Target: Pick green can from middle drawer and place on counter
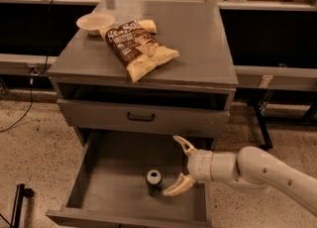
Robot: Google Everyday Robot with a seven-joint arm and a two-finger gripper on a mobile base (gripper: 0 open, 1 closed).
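The green can (154,182) stands upright on the floor of the open middle drawer (109,187), silver lid up, near the drawer's middle front. My gripper (177,166) is open, its pale fingers spread wide, just right of the can and a little above the drawer floor, pointing left toward it. The lower fingertip (168,191) is close to the can's right side; I cannot tell whether it touches. The counter (198,38) is the grey cabinet top above the drawers.
A brown and yellow chip bag (137,46) and a pale bowl (95,23) lie on the counter's left half. A shut drawer front with a dark handle (140,117) sits above the open drawer. A dark stand foot (20,195) is at lower left.
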